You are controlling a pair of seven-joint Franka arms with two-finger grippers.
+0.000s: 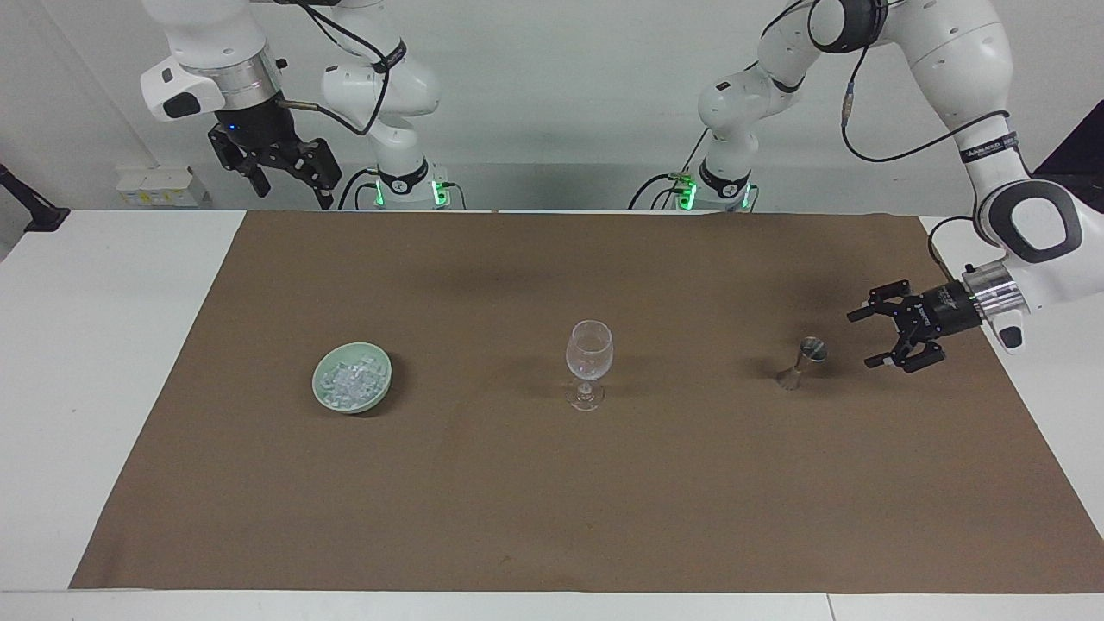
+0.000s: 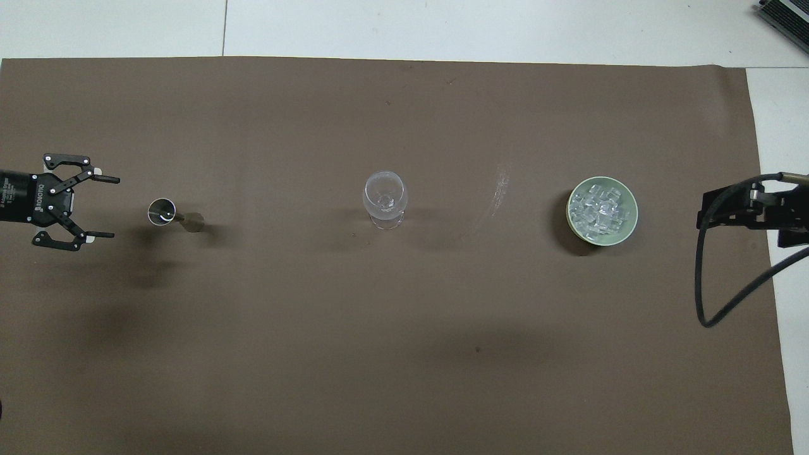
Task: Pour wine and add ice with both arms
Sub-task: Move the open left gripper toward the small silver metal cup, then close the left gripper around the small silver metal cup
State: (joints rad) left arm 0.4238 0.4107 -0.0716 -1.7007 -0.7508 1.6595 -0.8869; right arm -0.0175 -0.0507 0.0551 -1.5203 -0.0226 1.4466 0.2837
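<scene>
Nothing poured yet; glass [image 1: 589, 349] empty, ice [image 1: 350, 379] untouched; left gripper [image 1: 869, 338] spread beside jigger [image 1: 802, 362]; right gripper [image 1: 289, 185] spread, waiting.

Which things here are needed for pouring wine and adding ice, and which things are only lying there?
For the job:
- jigger
- wine glass
- ice in the green bowl
- left pincer, open beside the jigger
- right pincer, open, waiting high up

Only lying there:
- brown mat
- white boxes by the wall
</scene>
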